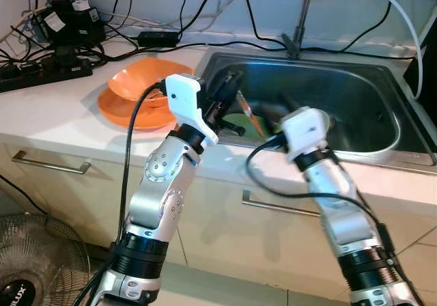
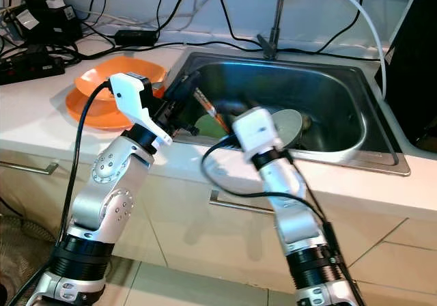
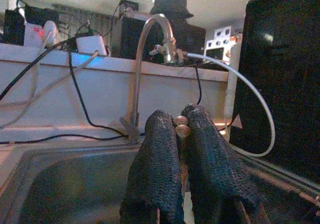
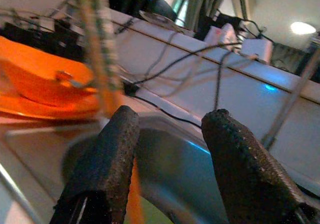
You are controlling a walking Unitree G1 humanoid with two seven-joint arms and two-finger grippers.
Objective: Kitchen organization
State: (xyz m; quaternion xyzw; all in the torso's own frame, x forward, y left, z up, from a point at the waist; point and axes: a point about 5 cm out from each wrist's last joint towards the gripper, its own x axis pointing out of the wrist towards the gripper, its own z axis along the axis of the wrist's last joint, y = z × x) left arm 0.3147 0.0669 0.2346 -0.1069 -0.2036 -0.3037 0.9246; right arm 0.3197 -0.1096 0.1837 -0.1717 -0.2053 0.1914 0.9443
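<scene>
My left gripper (image 1: 231, 89) hangs over the left edge of the steel sink (image 1: 382, 145), shut on a pair of orange-brown chopsticks (image 1: 247, 116) that slant down into the basin. The two round chopstick ends (image 3: 179, 126) sit between its closed fingers (image 3: 155, 154). My right gripper (image 4: 167, 121) is above the sink's front edge beside the chopsticks, open, with nothing between its fingers. An orange bowl (image 1: 140, 82) rests on an orange plate (image 1: 123, 115) on the counter, left of the sink. A green item (image 1: 237, 123) and a grey round dish (image 2: 292, 123) lie in the basin.
A faucet (image 1: 304, 16) with a white hose (image 1: 403, 19) rises behind the sink. A power strip (image 1: 41, 75) and tangled cables lie at the counter's back left. Drawer handles (image 1: 51, 164) run below the counter. A fan (image 1: 31, 275) stands on the floor at lower left.
</scene>
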